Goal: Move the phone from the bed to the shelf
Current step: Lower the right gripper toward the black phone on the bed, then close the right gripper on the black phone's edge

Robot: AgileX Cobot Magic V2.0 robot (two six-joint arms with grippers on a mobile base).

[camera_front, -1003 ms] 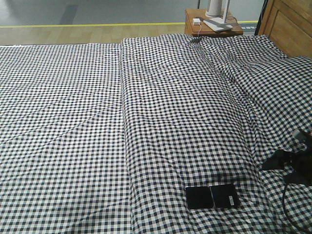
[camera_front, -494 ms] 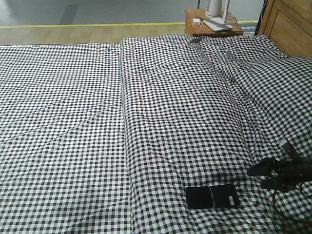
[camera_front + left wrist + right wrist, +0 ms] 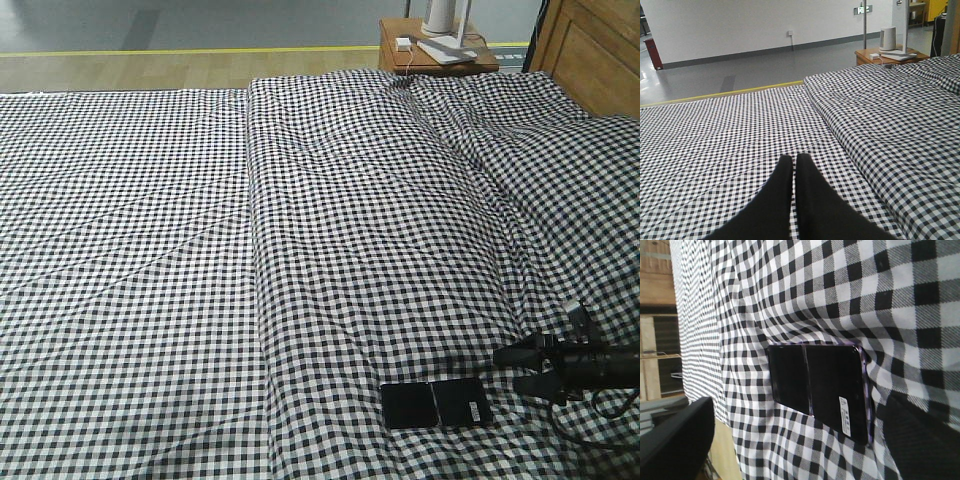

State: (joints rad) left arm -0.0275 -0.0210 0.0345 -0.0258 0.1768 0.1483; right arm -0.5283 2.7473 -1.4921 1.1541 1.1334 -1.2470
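Where the bed (image 3: 150,250) runs nearest the front camera, the phone (image 3: 435,404) lies flat on the gingham, screen up, long side across the frame. It sits just right of the long raised fold in the cloth.

Right gripper (image 3: 512,368): low over the cloth, just right of the phone's right-hand end and slightly beyond it. Fingers spread apart, nothing between them. Tips point toward the phone and do not touch it.

Right wrist view: phone (image 3: 820,390) fills mid-frame, centre crease and white sticker (image 3: 845,407) visible. One dark finger (image 3: 675,440) stands well off to one side. The other finger (image 3: 920,440) is just beside the sticker end, with a strip of check cloth between them.

Left gripper (image 3: 793,159): fingers pressed together, only a thin line between them, holding nothing. It hangs over the flat part of the bed, well apart from the phone.

Far end: small orange-brown table (image 3: 440,55) past the head of the bed, white items on top. Wooden panelled furniture (image 3: 590,50) at the top right corner.
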